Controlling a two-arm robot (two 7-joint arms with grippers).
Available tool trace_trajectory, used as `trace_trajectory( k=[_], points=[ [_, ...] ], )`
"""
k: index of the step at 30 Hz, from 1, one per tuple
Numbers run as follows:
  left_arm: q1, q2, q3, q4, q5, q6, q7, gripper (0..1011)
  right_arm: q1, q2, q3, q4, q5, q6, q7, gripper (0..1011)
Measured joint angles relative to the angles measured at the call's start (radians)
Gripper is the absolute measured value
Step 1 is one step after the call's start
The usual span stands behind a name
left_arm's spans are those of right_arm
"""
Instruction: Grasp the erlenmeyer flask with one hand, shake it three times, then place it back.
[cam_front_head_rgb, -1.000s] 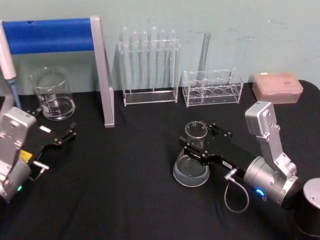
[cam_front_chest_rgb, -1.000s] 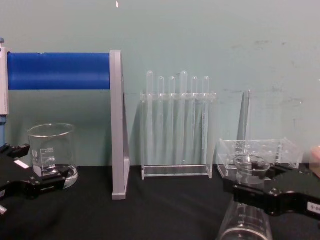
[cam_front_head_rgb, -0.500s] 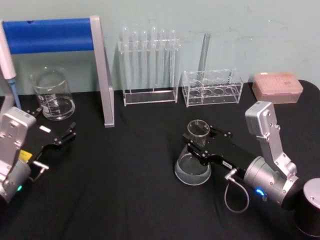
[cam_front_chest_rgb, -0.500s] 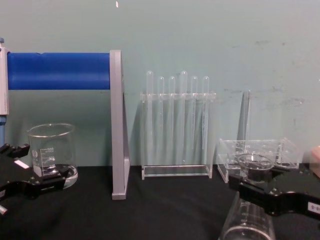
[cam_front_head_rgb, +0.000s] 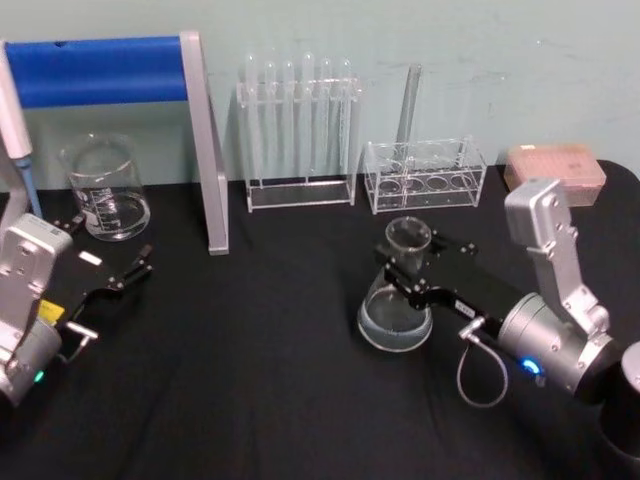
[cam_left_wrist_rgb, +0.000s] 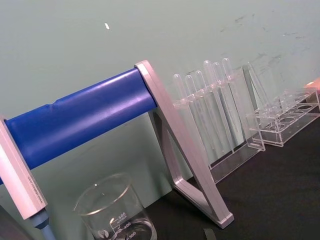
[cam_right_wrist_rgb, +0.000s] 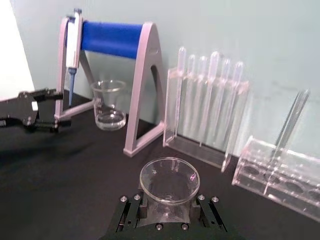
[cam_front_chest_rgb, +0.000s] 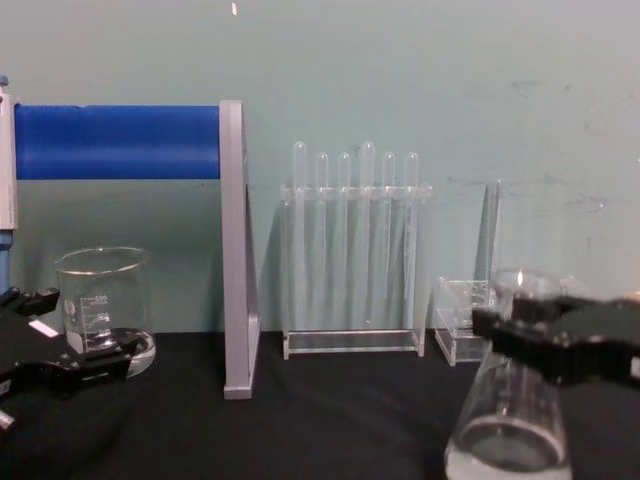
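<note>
The erlenmeyer flask (cam_front_head_rgb: 395, 308) is clear glass with a little clear liquid in its wide base. It stands right of centre over the black table. My right gripper (cam_front_head_rgb: 412, 262) is shut on its neck just under the flared rim. In the chest view the flask (cam_front_chest_rgb: 508, 425) hangs upright at the lower right, with the right gripper (cam_front_chest_rgb: 520, 332) clamped across the neck. In the right wrist view the flask's rim (cam_right_wrist_rgb: 169, 181) sits directly between the jaws. My left gripper (cam_front_head_rgb: 112, 244) rests open at the table's left, close in front of the beaker.
A glass beaker (cam_front_head_rgb: 105, 190) stands back left beside a blue pipette stand (cam_front_head_rgb: 100, 70) holding a pipette (cam_front_head_rgb: 15, 125). At the back are a test tube rack (cam_front_head_rgb: 298, 130), a low clear rack (cam_front_head_rgb: 425, 175) behind the flask, and a pink tip box (cam_front_head_rgb: 555, 165).
The right gripper has carried the flask upward and a little right and back; the flask's base now shows in the chest view. The left arm has not moved.
</note>
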Motion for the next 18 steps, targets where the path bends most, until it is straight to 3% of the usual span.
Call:
trace_trajectory(
  k=[6, 18],
  points=[
    [0.000, 0.000, 0.000, 0.000, 0.000, 0.000, 0.000, 1001, -0.008, 0.010, 0.029, -0.064, 0.016, 0.018, -0.002, 449],
    [0.000, 0.000, 0.000, 0.000, 0.000, 0.000, 0.000, 1001, -0.011, 0.017, 0.045, -0.097, 0.029, 0.018, -0.002, 449]
  ],
)
